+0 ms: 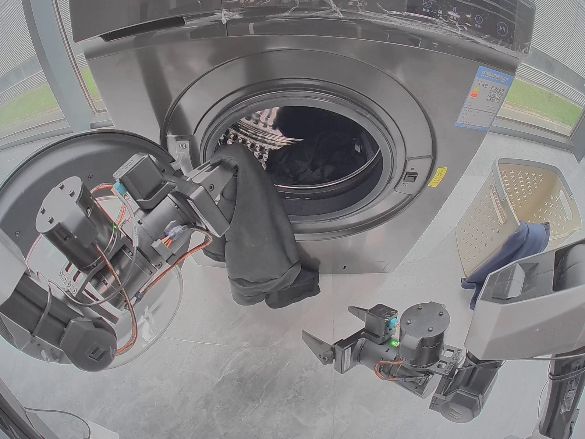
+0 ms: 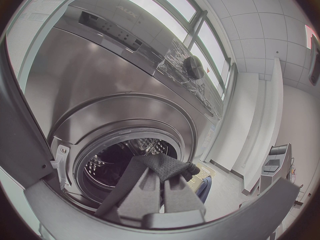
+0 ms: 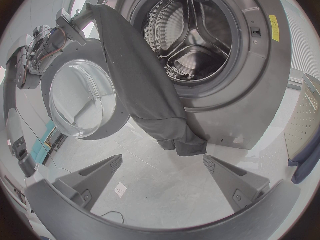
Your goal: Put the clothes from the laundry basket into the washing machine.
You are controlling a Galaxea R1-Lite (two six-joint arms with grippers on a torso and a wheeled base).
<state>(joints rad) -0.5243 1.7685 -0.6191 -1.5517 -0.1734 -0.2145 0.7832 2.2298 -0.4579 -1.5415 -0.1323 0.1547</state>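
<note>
A steel front-loading washing machine [image 1: 341,56] stands with its round door [image 1: 73,153] swung open to the left. Dark clothes lie inside the drum [image 1: 317,147]. My left gripper [image 1: 226,164] is shut on a dark grey garment [image 1: 262,233] at the left rim of the opening; the cloth hangs down in front of the machine. In the left wrist view the gripper [image 2: 163,177] pinches the garment [image 2: 163,165]. My right gripper [image 1: 317,344] is open and low over the floor, below the hanging garment [image 3: 146,90]. A beige laundry basket [image 1: 524,202] at the right holds a blue garment [image 1: 518,251].
The pale tiled floor [image 1: 244,373] spreads in front of the machine. The open door's glass bowl [image 3: 81,97] sits left of the opening. The basket [image 3: 305,117] leans near the machine's right side, with windows behind.
</note>
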